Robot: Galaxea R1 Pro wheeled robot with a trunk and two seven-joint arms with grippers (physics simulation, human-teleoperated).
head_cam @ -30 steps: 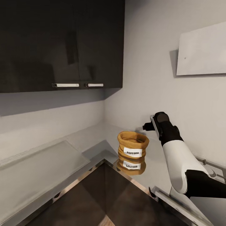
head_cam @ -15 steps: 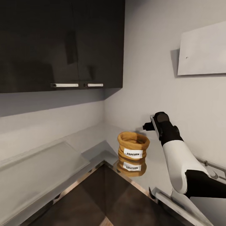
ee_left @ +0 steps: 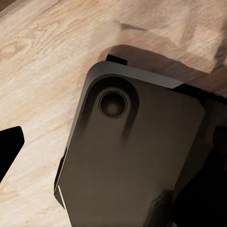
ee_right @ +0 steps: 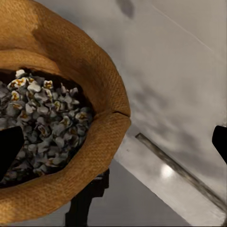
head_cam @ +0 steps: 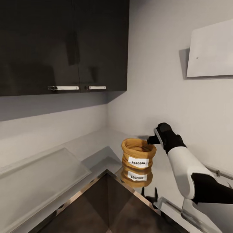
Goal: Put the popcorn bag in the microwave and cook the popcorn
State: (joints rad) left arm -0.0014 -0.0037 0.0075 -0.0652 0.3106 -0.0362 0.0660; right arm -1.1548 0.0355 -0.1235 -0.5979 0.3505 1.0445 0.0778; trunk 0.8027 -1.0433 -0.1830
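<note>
On the countertop (head_cam: pixel 97 145), popcorn bag (head_cam: pixel 138 154), popcorn (ee_right: pixel 40 111) inside

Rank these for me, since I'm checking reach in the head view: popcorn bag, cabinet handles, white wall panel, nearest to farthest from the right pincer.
1. popcorn bag, just beside the right pincer, on the countertop.
2. white wall panel, high on the wall above the arm.
3. cabinet handles, far across the corner, under the dark cabinets.
</note>
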